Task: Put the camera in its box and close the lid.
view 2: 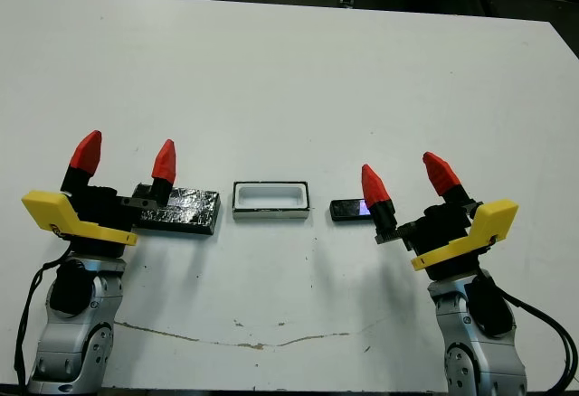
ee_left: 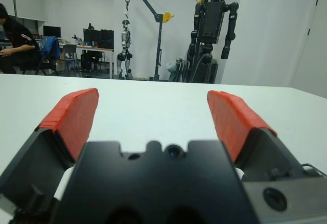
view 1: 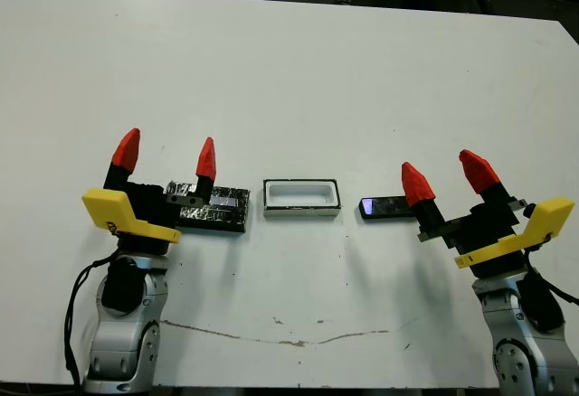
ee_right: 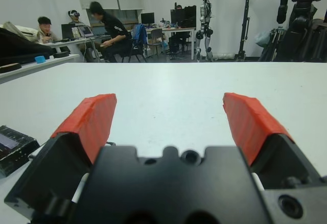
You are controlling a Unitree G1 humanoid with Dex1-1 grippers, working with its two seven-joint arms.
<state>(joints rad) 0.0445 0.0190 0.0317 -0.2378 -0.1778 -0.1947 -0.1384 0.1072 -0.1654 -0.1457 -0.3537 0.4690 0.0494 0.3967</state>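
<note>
Red-tipped fingers on both grippers stand spread and empty. One camera (view 1: 386, 207) lies just inboard of the right gripper (view 1: 450, 179); one box (view 1: 300, 199) sits open beyond it; one lid (view 1: 215, 208) lies just past the left gripper (view 1: 168, 153). Nothing is gripped yet: the pick-up seems first, calling for the right gripper to straddle the camera

On the white table (view 1: 289, 70) the lid (view 1: 215, 208), box (view 1: 300, 197) and camera (view 1: 384, 207) lie in a row, between the left gripper (view 1: 166, 154) and right gripper (view 1: 447, 176), fingers spread.
</note>
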